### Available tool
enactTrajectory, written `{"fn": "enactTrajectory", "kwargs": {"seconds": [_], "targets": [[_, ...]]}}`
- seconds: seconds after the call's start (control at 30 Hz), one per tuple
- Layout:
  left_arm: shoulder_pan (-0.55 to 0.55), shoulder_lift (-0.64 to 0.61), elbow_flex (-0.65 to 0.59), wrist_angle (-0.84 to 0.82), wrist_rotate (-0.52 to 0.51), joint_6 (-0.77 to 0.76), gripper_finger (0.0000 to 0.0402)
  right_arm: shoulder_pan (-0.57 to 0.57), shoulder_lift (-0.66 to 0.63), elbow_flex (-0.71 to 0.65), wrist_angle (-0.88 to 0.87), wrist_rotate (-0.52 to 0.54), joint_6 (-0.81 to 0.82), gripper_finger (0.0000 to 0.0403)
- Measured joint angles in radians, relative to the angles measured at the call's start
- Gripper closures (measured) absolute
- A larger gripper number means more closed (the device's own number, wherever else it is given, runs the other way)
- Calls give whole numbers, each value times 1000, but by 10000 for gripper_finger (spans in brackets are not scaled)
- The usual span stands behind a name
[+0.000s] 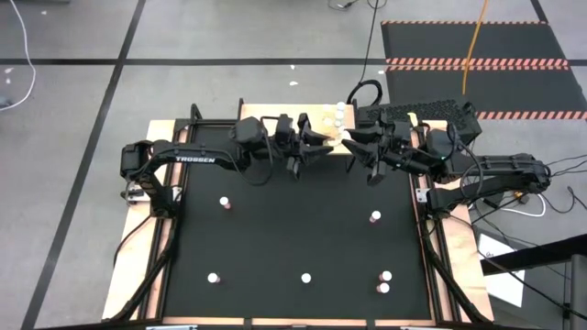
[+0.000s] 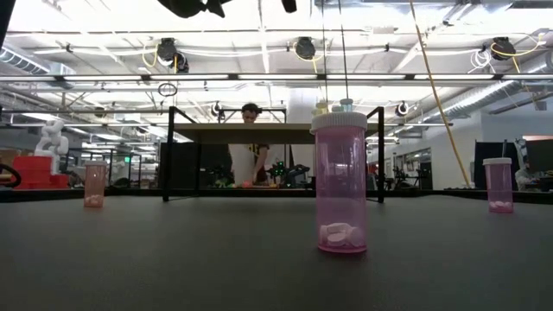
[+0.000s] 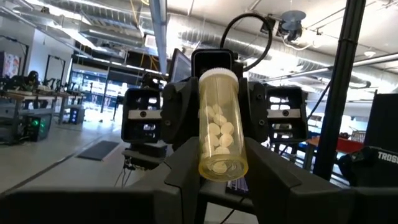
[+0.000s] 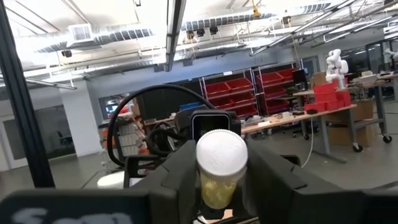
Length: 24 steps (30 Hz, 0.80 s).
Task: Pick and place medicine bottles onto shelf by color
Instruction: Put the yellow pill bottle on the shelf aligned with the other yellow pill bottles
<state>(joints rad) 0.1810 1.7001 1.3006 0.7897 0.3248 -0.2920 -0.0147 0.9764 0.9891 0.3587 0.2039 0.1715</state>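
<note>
A yellow medicine bottle (image 3: 219,127) with a white cap (image 4: 221,155) and white pills inside hangs in the air between my two grippers. They face each other over the near edge of the shelf (image 1: 261,112). My left gripper (image 3: 222,177) is shut on its bottom end. My right gripper (image 4: 221,183) is shut on its cap end. Three pale bottles (image 1: 339,112) stand on the shelf. Several pink bottles (image 1: 375,217) stand upright on the black mat (image 1: 303,229). My left gripper pinches the bottle's bottom end (image 3: 205,167) between its two fingers, coming level from the table's left, fingers along the bottle. The bottle lies about level, lifted clear. My right gripper has the cap end (image 4: 205,163) between its two fingers (image 4: 177,177), coming level from the table's right, along the bottle.
In the low view a pink bottle (image 2: 340,181) stands close by, with others left (image 2: 95,184) and right (image 2: 498,184). The shelf (image 2: 268,131) stands on thin black legs at the far edge. A person sits beyond it. A keyboard (image 1: 426,115) lies at the far right.
</note>
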Motion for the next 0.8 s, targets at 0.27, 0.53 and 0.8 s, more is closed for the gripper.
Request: {"fn": "enactTrajectory", "kwargs": {"seconds": [0.27, 0.53, 0.8], "targets": [[2, -2, 1, -130, -45, -19, 265, -19, 0, -1, -47, 4, -29, 286], [33, 0, 1, -520, -50, 36, 166, -83, 17, 71, -302, 60, -61, 290], [61, -19, -1, -1032, -180, 38, 105, -133, 174, 83, -471, 144, -54, 284]]}}
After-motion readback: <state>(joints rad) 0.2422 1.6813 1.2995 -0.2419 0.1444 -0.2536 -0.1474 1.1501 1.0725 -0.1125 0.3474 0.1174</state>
